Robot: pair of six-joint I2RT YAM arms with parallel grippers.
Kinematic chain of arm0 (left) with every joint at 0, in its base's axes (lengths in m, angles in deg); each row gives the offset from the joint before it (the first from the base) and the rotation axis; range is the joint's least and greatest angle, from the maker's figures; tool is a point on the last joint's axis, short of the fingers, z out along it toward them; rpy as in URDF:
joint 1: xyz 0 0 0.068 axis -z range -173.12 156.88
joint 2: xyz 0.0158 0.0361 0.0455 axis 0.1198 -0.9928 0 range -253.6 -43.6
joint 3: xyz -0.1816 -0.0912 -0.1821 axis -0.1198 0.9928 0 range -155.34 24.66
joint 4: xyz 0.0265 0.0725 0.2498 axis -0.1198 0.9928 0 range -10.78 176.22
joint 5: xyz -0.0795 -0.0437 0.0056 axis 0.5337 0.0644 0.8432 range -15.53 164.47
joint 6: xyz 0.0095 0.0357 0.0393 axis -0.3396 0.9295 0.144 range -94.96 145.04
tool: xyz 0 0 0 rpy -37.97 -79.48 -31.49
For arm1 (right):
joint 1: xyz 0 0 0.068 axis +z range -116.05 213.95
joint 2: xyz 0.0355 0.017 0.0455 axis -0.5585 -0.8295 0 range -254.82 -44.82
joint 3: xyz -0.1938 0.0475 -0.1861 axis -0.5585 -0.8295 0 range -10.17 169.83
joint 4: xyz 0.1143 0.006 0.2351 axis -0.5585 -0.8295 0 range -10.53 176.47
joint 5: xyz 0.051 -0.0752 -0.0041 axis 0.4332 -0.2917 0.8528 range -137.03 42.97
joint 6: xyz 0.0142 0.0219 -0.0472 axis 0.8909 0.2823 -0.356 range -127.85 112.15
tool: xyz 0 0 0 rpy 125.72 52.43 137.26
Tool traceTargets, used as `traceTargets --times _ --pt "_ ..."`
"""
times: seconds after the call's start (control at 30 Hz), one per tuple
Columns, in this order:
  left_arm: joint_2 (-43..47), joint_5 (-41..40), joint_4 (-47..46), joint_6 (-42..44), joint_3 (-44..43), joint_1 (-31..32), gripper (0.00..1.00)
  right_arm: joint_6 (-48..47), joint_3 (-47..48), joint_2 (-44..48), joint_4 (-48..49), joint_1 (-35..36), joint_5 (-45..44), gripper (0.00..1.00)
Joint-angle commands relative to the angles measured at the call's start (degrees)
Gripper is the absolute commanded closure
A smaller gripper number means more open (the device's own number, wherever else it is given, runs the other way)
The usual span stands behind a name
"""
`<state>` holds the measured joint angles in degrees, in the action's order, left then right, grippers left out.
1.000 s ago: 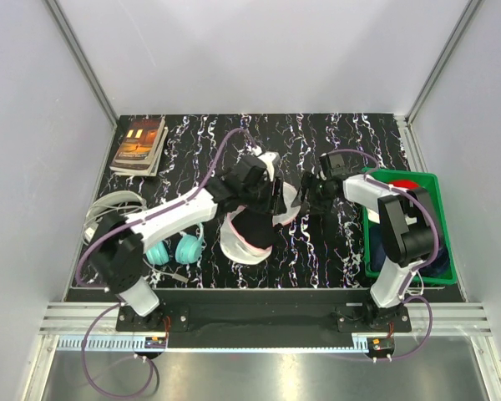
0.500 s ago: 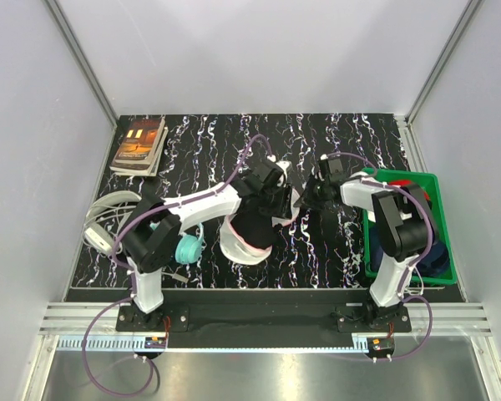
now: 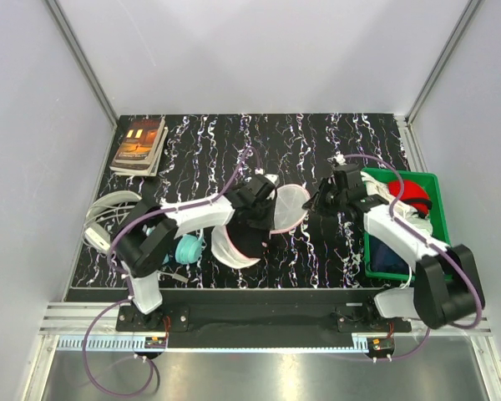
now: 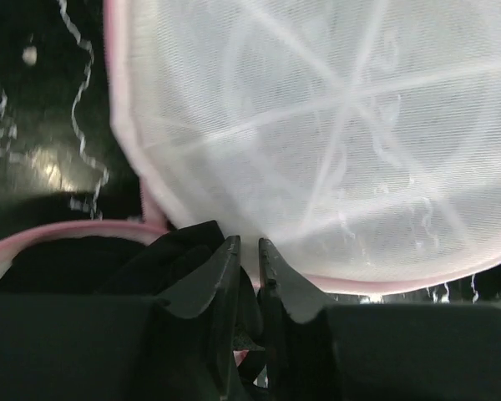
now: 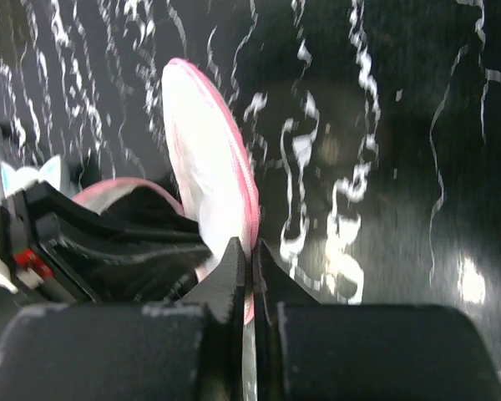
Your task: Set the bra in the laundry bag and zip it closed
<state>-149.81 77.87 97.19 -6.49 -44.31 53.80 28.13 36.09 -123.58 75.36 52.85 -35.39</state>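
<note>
The laundry bag lies open mid-table: its lower half [image 3: 224, 251] holds the black bra [image 3: 249, 238], and its lid [image 3: 290, 205] stands tilted up to the right. My right gripper [image 3: 314, 203] is shut on the lid's pink zip rim [image 5: 252, 219], seen edge-on in the right wrist view with the gripper [image 5: 250, 244] pinching it. My left gripper [image 3: 265, 219] reaches into the lower half. In its wrist view the left gripper [image 4: 250, 242] has jaws nearly together with dark bra fabric [image 4: 175, 251] bunched between and beside them, and the white mesh lid [image 4: 334, 125] just ahead.
Teal headphones [image 3: 179, 248] lie just left of the bag, beside a white cable coil [image 3: 108, 213]. Books [image 3: 139, 144] sit at the back left corner. A green bin [image 3: 438, 251] with red cloth [image 3: 411, 190] stands at the right edge under the right arm.
My right gripper has shut on the lid's rim and drawn the lid up and right, its elbow swinging outward. My left gripper has narrowed and moved down to the bra.
</note>
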Motion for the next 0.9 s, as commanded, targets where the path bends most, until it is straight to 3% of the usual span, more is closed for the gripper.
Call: traceTargets --times 0.0,0.27,0.57,0.73,0.87 --pt "7.9 -1.9 -2.2 -1.2 4.9 0.3 0.8 -1.4 -1.1 8.7 -5.9 0.8 -5.2 1.0" --pt "14.1 -3.3 -2.2 -1.1 10.4 0.3 0.85 -4.3 2.9 17.7 -18.1 1.1 -10.8 1.0" --pt "16.3 -2.9 -4.4 -2.7 13.9 0.5 0.9 -6.1 9.5 25.7 -27.0 1.1 -10.9 1.0" --pt "13.2 -0.4 -5.2 -3.2 11.8 0.5 0.89 -5.9 13.5 26.5 -29.1 1.4 -2.2 1.0" --pt "7.1 2.5 -7.0 -3.5 8.5 0.5 0.89 -5.0 14.3 27.3 -29.0 2.5 0.0 1.0"
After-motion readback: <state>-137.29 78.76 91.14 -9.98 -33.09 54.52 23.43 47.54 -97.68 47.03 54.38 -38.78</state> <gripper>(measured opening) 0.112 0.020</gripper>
